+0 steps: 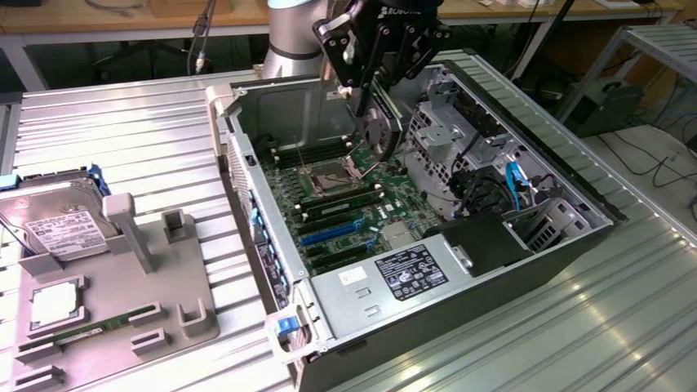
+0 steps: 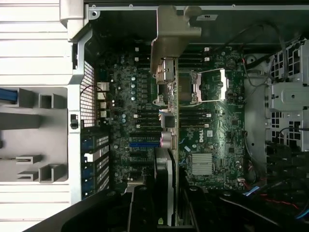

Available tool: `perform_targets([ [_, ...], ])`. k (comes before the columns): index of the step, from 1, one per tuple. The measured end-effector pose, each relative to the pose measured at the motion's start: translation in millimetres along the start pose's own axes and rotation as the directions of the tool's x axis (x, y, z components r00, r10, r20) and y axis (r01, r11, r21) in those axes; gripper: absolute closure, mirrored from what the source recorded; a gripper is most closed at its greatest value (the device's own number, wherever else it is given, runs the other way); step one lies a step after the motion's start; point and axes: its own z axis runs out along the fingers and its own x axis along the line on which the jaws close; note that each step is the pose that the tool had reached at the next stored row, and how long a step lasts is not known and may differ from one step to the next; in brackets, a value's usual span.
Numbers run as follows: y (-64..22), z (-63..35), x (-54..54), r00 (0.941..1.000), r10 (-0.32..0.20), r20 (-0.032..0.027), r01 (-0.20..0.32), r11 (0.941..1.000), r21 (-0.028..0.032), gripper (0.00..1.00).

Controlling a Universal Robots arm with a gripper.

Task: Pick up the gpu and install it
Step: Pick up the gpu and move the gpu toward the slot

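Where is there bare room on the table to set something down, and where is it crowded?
Bare ribbed table lies past the grey holder's far edge, on the exterior view's left of the computer case; another strip runs along the case's right. Crowded: the case's inside, where the gripper holds the gpu over the motherboard.

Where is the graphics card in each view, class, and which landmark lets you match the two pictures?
Exterior view: the graphics card is held in the claw over the open computer case.
Wrist view: the graphics card is seen edge-on, crossing over the motherboard.
Shared landmark: the processor socket.
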Motion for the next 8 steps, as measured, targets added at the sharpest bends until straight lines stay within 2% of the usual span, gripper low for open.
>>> perform_targets([
  [8,0.0,0.3,-12.6,1.0000,0.000,0.0000,0.000,1.0000,-0.0001,0.72],
])
